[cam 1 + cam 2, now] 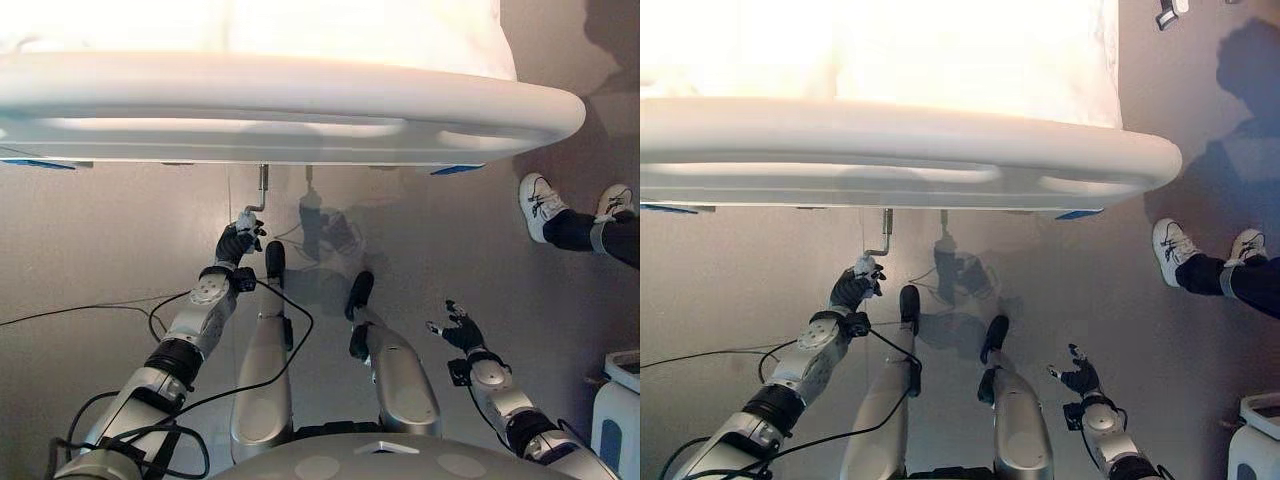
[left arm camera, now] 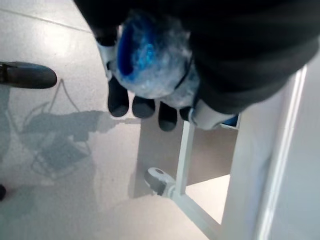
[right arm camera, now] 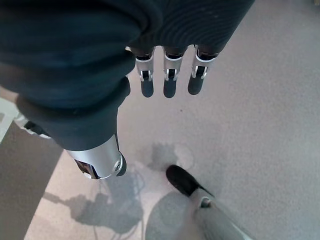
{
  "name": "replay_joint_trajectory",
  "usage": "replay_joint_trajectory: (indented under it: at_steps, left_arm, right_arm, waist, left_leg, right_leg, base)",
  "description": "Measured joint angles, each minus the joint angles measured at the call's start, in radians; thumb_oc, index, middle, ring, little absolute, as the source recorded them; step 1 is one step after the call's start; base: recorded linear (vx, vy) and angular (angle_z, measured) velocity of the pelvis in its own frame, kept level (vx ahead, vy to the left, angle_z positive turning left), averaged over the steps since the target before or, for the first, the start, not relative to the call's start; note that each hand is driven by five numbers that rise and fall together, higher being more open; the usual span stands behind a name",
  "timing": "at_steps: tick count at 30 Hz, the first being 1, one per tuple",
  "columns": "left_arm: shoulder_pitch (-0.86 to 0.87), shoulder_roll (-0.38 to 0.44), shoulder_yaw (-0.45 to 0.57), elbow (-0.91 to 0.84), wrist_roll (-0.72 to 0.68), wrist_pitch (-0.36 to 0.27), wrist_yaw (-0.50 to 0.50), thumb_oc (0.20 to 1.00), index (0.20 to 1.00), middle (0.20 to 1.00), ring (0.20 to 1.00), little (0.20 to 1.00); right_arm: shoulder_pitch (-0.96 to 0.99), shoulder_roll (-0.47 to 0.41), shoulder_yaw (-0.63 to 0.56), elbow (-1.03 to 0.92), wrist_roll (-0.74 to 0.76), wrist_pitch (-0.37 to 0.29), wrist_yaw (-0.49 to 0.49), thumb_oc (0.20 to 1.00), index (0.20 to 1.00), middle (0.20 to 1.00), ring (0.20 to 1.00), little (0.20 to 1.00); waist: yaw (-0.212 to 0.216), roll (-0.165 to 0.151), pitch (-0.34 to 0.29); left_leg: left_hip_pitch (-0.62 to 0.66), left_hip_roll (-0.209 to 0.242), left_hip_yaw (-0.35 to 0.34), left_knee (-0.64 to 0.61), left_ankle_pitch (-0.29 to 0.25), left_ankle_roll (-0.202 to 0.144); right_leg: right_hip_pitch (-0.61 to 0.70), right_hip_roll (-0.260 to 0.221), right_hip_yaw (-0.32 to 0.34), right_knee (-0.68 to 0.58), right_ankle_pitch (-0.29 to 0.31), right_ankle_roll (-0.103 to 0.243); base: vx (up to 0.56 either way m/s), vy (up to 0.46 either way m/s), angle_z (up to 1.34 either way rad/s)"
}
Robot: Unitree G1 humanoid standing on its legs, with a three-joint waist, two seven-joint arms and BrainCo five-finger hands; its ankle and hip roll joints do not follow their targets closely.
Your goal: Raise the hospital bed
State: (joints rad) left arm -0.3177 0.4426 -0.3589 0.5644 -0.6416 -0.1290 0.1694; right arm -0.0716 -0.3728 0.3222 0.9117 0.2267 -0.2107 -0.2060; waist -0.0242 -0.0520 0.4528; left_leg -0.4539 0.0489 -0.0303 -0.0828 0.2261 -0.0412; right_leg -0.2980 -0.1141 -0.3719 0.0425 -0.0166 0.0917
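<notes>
Hospital bed point(image 1: 300, 105) footboard spanning the far side, metal crank handle point(image 1: 262, 190) hanging beneath it, left hand point(image 1: 240, 238) curled round the crank's lower end, right hand point(image 1: 461, 328) well apart over bare floor point(image 1: 120, 240), fingers relaxed and spread, person's white shoes point(image 1: 540, 205) beyond.

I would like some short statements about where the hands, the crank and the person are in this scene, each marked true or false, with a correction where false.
1. The left hand is at the crank handle that hangs under the footboard of the hospital bed. True.
2. The right hand is shut on the crank handle. False: it is open, over the floor, apart from the bed.
3. A person's white shoes show on the floor at the robot's right. True.
4. Both hands are at the crank handle. False: the left hand alone is there.
5. The crank handle lies on the floor. False: it hangs below the footboard.
</notes>
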Motion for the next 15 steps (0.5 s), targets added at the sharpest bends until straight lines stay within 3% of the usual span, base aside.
replay_joint_trajectory:
  at_steps: [15]
  left_arm:
    - [-0.118,0.045,0.028,0.251,0.04,-0.056,0.024,0.2,0.2,0.2,0.2,0.2]
  right_arm:
    - [0.01,0.002,0.031,-0.002,0.021,-0.003,-0.001,1.0,1.0,1.0,1.0,1.0]
  waist:
    - [0.009,-0.066,-0.038]
  left_leg:
    - [-0.088,0.004,0.004,0.012,-0.001,-0.004]
  right_leg:
    - [-0.066,0.012,-0.005,-0.032,0.024,-0.004]
  base:
    - [0.01,0.017,0.01]
